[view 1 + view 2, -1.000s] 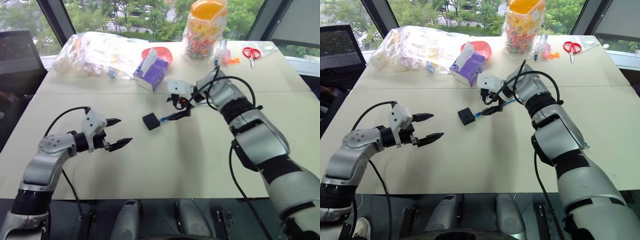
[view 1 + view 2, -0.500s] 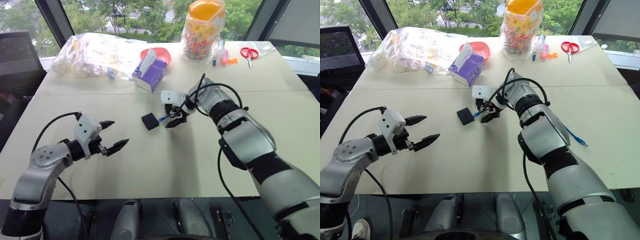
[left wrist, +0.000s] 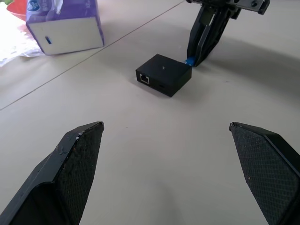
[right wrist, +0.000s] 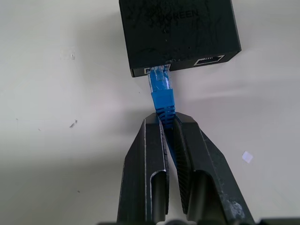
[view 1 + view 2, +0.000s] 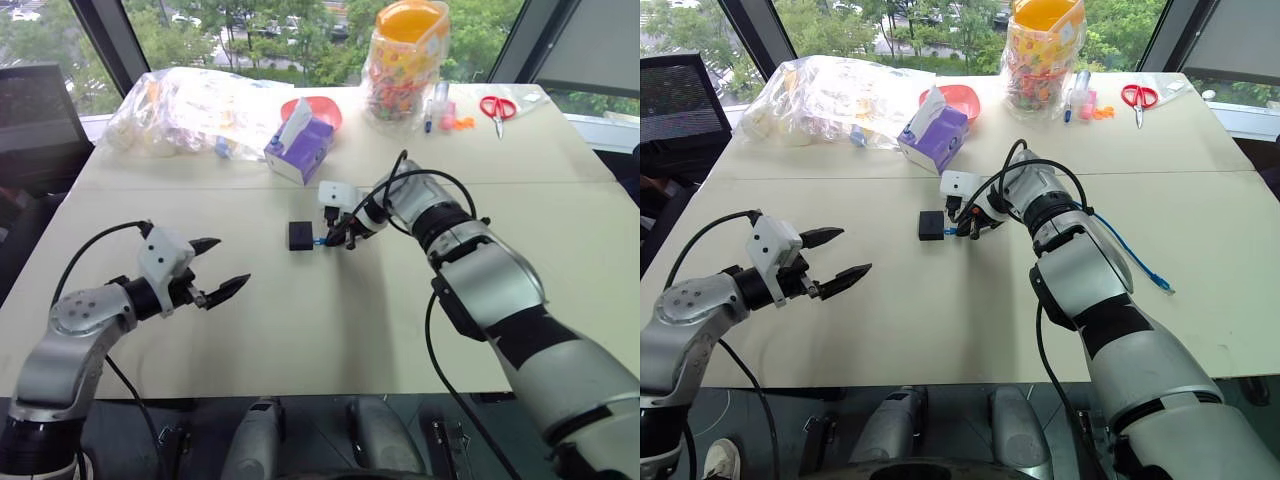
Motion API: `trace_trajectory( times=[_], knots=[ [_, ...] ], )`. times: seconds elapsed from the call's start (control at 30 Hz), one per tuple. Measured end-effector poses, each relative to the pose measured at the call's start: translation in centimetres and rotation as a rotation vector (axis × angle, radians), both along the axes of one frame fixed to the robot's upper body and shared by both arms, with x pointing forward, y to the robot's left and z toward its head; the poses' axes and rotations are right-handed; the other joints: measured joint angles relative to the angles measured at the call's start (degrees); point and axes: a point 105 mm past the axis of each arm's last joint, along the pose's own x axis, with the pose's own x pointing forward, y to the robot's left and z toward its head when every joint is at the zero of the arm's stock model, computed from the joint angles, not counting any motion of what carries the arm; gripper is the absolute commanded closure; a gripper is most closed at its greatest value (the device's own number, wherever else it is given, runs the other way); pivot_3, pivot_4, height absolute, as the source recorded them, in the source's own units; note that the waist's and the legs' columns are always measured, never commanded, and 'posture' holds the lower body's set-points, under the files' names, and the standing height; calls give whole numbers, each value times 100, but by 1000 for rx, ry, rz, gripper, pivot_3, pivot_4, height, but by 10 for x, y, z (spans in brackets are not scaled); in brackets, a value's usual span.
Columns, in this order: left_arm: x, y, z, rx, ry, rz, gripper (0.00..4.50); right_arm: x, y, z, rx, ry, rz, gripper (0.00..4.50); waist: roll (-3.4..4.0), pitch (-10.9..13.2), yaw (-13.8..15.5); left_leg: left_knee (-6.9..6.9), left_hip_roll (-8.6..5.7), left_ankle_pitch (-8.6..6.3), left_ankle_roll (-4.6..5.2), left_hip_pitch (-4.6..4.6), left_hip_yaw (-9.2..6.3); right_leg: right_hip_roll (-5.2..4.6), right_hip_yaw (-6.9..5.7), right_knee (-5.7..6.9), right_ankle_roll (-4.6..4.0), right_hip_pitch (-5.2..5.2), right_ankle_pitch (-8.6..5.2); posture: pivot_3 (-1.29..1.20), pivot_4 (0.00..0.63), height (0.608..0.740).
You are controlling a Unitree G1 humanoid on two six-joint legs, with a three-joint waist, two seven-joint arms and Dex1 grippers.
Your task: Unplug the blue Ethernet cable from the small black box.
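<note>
The small black box (image 5: 302, 235) lies flat on the beige table, mid-table. The blue Ethernet cable (image 4: 161, 96) is plugged into its side, its clear plug seated in the port. My right gripper (image 4: 164, 121) is shut on the blue cable just behind the plug, a short way from the box; it also shows as the right gripper (image 5: 335, 238) in the head view. Beyond my right arm the cable (image 5: 1130, 255) trails off across the table. My left gripper (image 5: 228, 265) hovers open and empty to the left of the box, pointing at it (image 3: 164, 75).
A purple tissue box (image 5: 300, 145), a red bowl (image 5: 318, 105) and a clear plastic bag (image 5: 195, 105) stand behind the box. A candy jar (image 5: 405, 60), pens (image 5: 440, 100) and red scissors (image 5: 497, 108) sit at the back right. A dark chair (image 5: 35, 110) stands at the left.
My right gripper sank towards the table beside the box and went from open to shut on the blue cable. The left gripper stays open.
</note>
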Motion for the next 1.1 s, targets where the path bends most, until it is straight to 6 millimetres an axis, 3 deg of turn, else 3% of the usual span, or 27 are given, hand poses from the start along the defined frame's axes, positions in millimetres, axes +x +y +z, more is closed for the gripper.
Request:
trace_trajectory(
  times=[0.13, 0.33, 0.47, 0.6, 0.73, 0.93, 1.1],
  knots=[
    [6, -4, 16, 115, -131, -87, 0, -16, 1, 11, 104, 229, -27, 4473, 6, 3, 12, 0, -1, 0, 0, -7, 2, -1, 0, -1, 1, -5, 0, 0, 150, 740],
    [17, -26, 43, 241, -432, -258, 0, -28, 6, 69, 289, 413, -63, 4473, 6, 4, 18, 1, -1, 0, 0, -23, 1, -2, -2, -4, 2, -16, 1, 0, 150, 740],
    [16, -37, 50, 267, -513, -347, 0, -46, -3, 93, 366, 533, -91, 4473, 6, 3, 18, 3, -3, 0, 0, -53, 0, -8, -2, -7, 4, -40, 1, 0, 150, 740],
    [9, -46, 51, 263, -507, -447, 0, -85, -17, 97, 308, 663, -25, 4473, 6, 4, 15, 1, -2, -4, 6, -66, 0, -9, -2, -7, 8, -53, -1, 0, 150, 740],
    [2, -53, 51, 256, -507, -506, 0, -108, -19, 92, 238, 722, 44, 4473, 8, 5, -16, 2, 3, -6, 10, -61, 2, -1, -2, -1, 7, -58, -1, 0, 150, 740],
    [-7, -62, 52, 221, -471, -556, 0, -124, -17, 88, 180, 752, 102, 4473, 8, 5, 18, 20, 1, -5, 10, -61, 3, -5, -2, -3, 7, -48, -1, 0, 150, 740],
    [-13, -63, 41, 186, -373, -573, 0, -124, -18, 88, 175, 743, 108, 4473, 8, 5, 16, 18, 2, -5, 10, -62, 1, -2, -3, -2, 6, -50, -1, 0, 150, 740]
  ],
)
